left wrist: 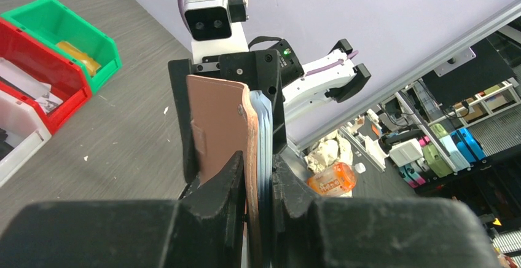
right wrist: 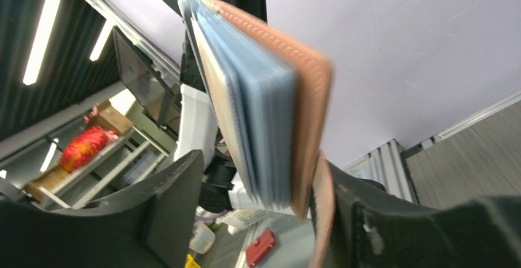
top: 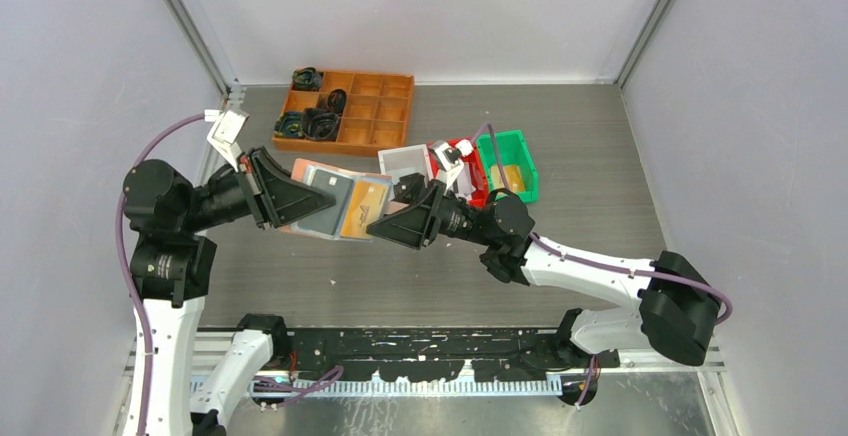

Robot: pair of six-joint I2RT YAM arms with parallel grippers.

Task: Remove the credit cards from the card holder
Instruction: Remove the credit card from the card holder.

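Note:
The salmon-pink card holder [top: 306,169] hangs in the air above the table, spread open. My left gripper [top: 318,202] is shut on its left end. In the left wrist view the pink cover [left wrist: 215,120] and the bluish sleeves sit pinched between the left gripper's [left wrist: 258,165] fingers. Credit cards show inside the sleeves: an orange one [top: 363,212] and a dark grey one [top: 328,200]. My right gripper [top: 388,219] stands open around the holder's right end. In the right wrist view the sleeves [right wrist: 264,114] hang between the fingers of the right gripper [right wrist: 258,173], with the pink snap tab [right wrist: 322,212] against the right finger.
An orange compartment tray [top: 385,86] with black items stands at the back. A white bin [top: 402,159], a red bin [top: 478,192] and a green bin [top: 524,152] holding a yellow packet sit right of the holder, behind my right gripper. Grey walls close in both sides.

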